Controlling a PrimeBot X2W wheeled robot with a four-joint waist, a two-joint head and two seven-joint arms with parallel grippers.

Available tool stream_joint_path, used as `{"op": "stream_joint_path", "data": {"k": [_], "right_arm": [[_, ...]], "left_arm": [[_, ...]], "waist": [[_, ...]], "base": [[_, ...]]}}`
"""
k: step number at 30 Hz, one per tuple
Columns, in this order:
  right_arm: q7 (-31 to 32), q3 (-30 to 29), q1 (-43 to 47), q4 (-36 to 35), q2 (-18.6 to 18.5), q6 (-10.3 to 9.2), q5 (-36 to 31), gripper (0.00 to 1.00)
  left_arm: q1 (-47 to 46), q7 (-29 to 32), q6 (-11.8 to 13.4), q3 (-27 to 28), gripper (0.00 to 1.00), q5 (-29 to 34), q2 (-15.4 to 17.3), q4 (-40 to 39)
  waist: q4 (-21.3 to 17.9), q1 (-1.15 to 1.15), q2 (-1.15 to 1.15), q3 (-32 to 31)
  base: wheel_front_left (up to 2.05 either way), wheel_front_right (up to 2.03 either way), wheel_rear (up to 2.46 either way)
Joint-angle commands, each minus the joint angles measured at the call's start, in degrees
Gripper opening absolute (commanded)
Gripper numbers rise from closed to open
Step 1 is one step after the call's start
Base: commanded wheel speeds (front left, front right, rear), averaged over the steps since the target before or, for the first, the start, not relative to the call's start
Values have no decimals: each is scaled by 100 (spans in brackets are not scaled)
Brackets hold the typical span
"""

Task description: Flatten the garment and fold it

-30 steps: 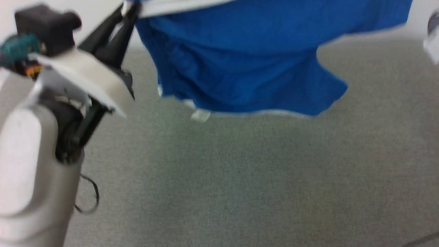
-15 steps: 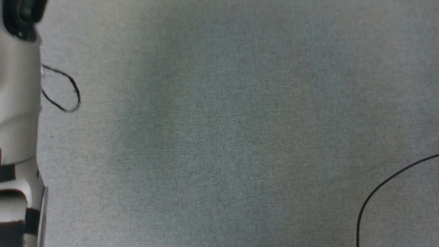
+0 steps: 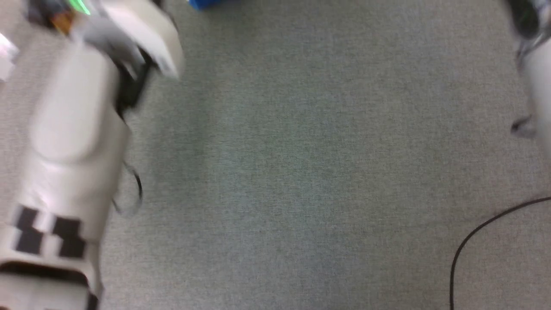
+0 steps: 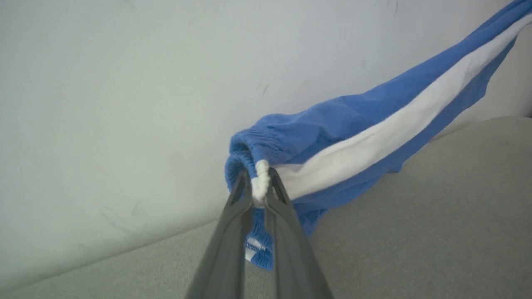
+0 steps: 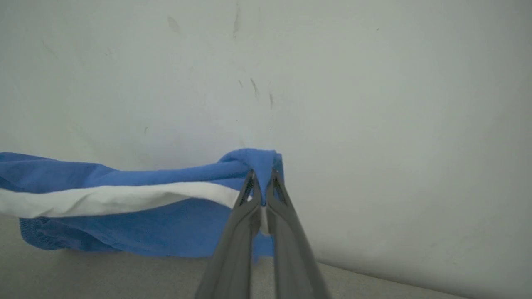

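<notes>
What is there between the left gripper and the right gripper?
The shorts. In the wrist views the left gripper and the right gripper each pinch one end, and the shorts run off sideways from each.

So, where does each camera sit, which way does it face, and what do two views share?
Head view: on the head, facing down at the grey surface; shows the left forearm, the right arm, a sliver of the garment.
Left wrist view: on the left wrist, facing a wall along the left gripper, shut on the garment's waistband.
Right wrist view: on the right wrist, facing the wall along the right gripper, shut on the garment.
Shared: both wrist views show the garment's white stripe and the wall.
</notes>
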Motion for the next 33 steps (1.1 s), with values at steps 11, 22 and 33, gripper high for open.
{"op": "stream_joint_path", "data": {"k": [11,22,33], "right_arm": [[-102,681,2026,158,-533,-12,775,0],[514,967,3991,-452,-1114,-12,1628,0],[1563,626,5663,-1500,-1619,-12,2002,0]], "left_arm": [[1632,-532,-79,-719,0,-172,-214,587],[3178,-326,-85,-1191,0,-375,152,237],[4713,15,241,-1203,0,-706,550,-998]], "waist": [[251,0,0,-973],[223,0,0,-2072],[260,0,0,-2811]], "base": [[0,0,0],[0,0,0],[0,0,0]]}}
